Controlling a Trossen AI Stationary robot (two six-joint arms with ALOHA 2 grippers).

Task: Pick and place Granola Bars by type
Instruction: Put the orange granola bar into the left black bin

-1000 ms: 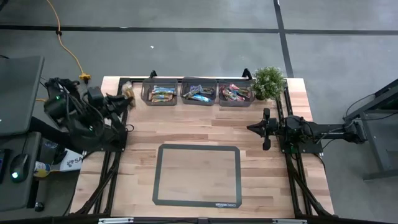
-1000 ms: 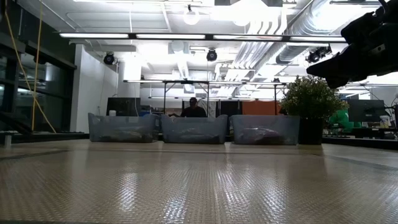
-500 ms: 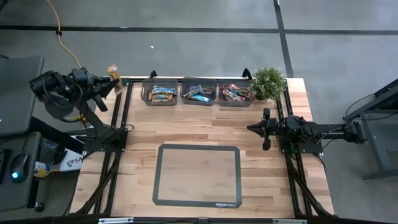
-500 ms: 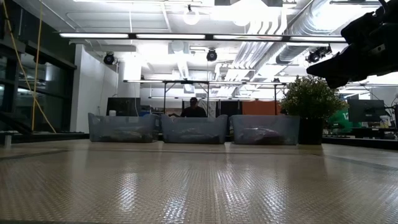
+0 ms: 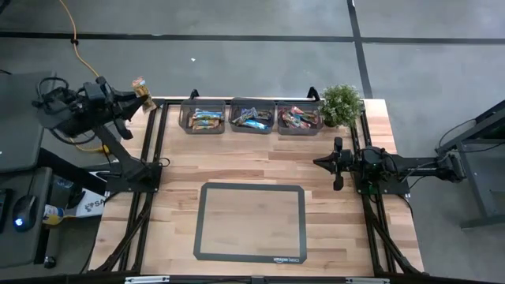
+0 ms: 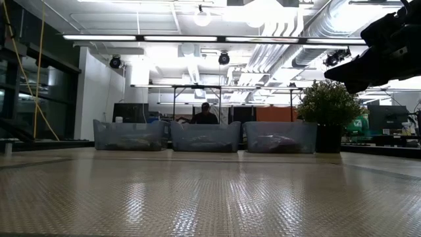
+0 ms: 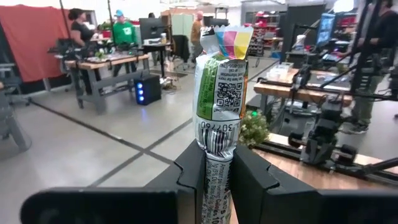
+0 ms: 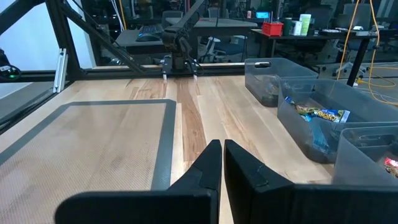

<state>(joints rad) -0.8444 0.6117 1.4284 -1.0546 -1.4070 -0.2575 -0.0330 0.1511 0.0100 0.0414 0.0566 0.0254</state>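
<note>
Your left gripper (image 5: 136,88), at ten o'clock off the table, pinches one granola bar (image 7: 219,93); three bins (image 5: 252,126) apparently hold the rest. Right gripper (image 8: 217,163) idles, fingers together.

Left end effector (image 7: 217,165) clamped, right end effector (image 8: 217,163) closed

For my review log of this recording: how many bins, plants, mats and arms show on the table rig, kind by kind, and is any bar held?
Clear bins: 3
Potted plant: 1
Grey-framed mat: 1
Robot arms: 2
Granola bar held in the left tool, out past the table's edge: 1
Total: 8
The right tool is shut and holds nothing.
</note>
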